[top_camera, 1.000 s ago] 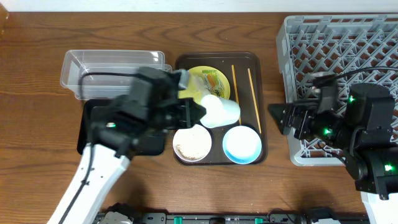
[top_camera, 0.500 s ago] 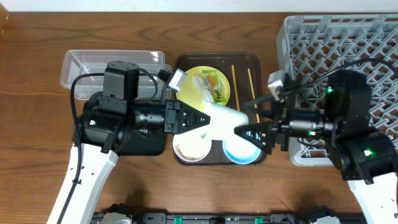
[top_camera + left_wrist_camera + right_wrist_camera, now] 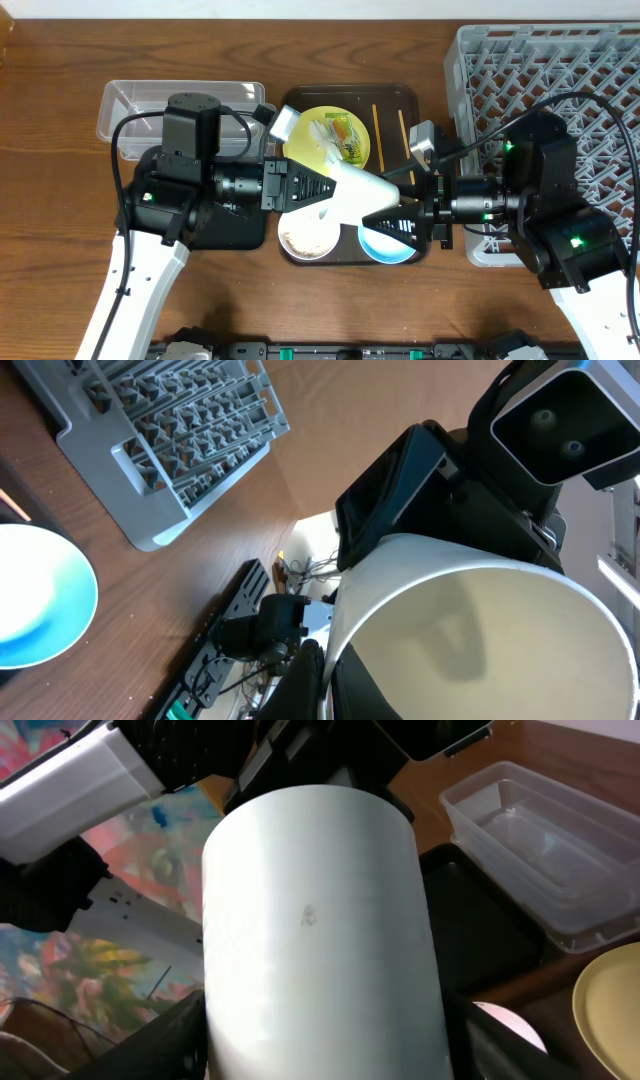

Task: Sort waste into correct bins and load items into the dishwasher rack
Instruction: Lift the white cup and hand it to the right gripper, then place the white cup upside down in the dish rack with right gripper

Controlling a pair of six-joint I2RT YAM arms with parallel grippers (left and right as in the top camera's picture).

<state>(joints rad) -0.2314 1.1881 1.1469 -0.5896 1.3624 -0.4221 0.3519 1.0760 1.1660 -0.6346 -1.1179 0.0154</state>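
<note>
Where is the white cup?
Overhead view, centre: the small white cup is in the air between the left fingers and right fingers, above the dark brown tray, near the light blue bowl.

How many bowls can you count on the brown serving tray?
2. The small white bowl at the tray's front left; the light blue bowl at front right, partly under the right gripper. The cup hides part of the tray.
</note>
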